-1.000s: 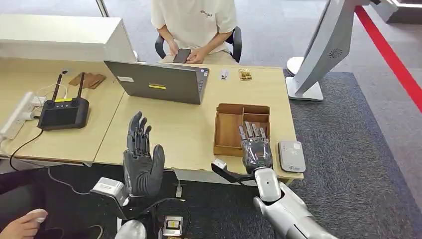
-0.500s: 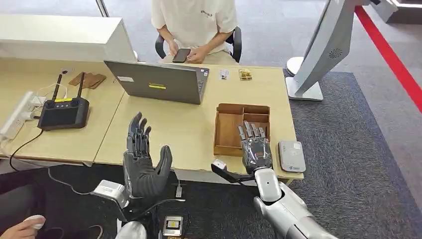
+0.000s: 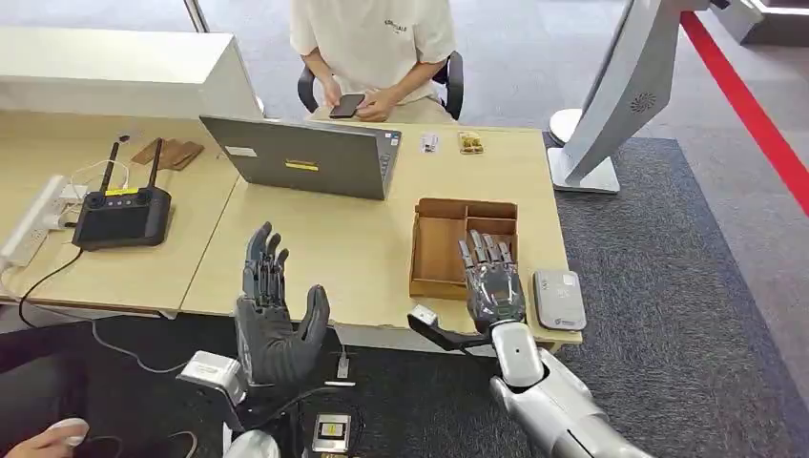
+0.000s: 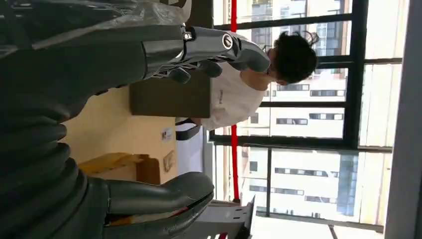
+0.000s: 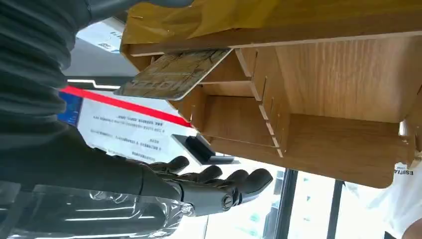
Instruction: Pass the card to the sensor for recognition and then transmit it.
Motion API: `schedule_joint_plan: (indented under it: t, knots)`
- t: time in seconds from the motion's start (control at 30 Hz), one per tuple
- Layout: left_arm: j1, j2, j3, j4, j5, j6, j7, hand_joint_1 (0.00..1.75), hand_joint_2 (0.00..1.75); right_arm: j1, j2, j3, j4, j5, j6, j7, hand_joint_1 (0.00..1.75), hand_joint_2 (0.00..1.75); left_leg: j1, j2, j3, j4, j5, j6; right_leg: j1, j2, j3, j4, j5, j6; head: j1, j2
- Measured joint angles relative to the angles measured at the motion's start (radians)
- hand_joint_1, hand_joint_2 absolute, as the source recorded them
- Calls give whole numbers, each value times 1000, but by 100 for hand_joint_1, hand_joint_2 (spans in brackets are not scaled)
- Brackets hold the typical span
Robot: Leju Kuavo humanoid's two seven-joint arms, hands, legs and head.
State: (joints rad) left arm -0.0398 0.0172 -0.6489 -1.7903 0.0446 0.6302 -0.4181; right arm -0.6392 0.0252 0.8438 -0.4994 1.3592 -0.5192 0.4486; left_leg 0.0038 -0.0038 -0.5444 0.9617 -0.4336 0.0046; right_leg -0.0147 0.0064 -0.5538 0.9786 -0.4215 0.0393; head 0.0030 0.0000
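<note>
Right hand [image 3: 492,286] hovers flat, fingers extended and apart, holding nothing, over the near right compartment of the wooden box [image 3: 439,250] by the tabletop's [image 3: 353,258] near edge. The card [image 5: 171,74] lies in that box, just beside the hand; its print is unreadable. Grey sensor [image 3: 559,299] sits right of the box. Left hand [image 3: 272,315] stands upright, fingers spread, empty, with bare tabletop beyond. Laptop [image 3: 305,157] bears a yellow label, illegible.

A light wooden table [image 3: 353,258] carries a grey laptop [image 3: 303,156] near its far edge. A wooden tray [image 3: 441,248] sits toward the right edge, and a grey sensor [image 3: 559,298] lies at the near right corner. On the left part rest a black controller [image 3: 122,216] and a white power strip [image 3: 33,224]. Two small items [image 3: 448,142] lie at the far right edge.
</note>
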Motion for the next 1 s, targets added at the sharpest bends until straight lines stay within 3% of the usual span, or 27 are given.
schedule_joint_plan:
  t: [1.0]
  knots:
    - [1, 1, 0, 0, -11, 0, 13, 0, 175, 1, -29, -1, -6, -7, 15, 21, 0, 175, 0, 0, 0, 0, 0, 0, 0, 0, 0, 0, 0, 0, 0, 0]
